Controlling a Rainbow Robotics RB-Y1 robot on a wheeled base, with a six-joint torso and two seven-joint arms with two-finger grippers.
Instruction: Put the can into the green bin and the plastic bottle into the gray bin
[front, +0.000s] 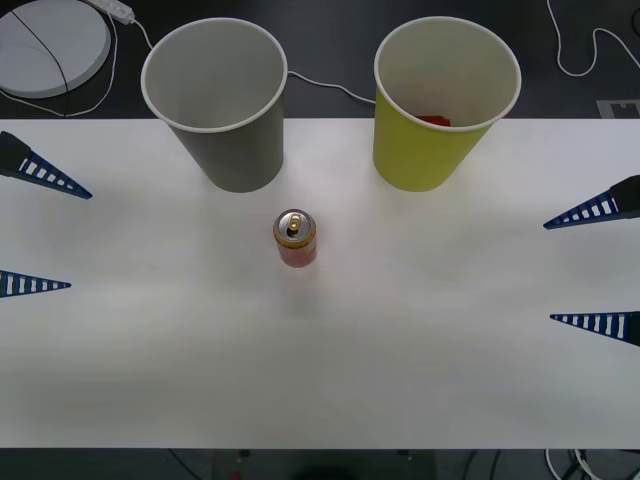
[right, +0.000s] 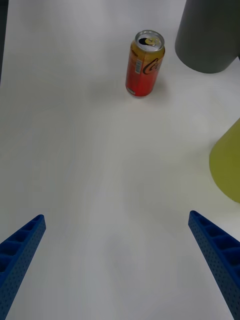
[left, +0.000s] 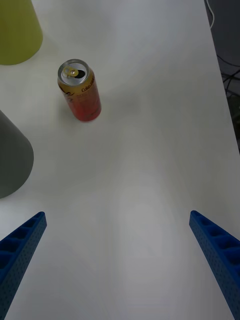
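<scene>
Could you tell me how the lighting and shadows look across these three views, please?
Front view: even, soft light, with only a faint shadow under the can on the white table. Right wrist view: a soft smudge of shadow beside the can. Left wrist view: equally diffuse, no hard glare.

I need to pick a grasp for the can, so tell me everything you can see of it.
The can is a small, slim drink can, orange-red fading to yellow-orange near its silver top, with a gold pull tab and a dark opening in the lid. It looks like metal and undented. It stands upright on the white table, in front of the gray bin and apart from it. Nothing touches it but the table.
</scene>
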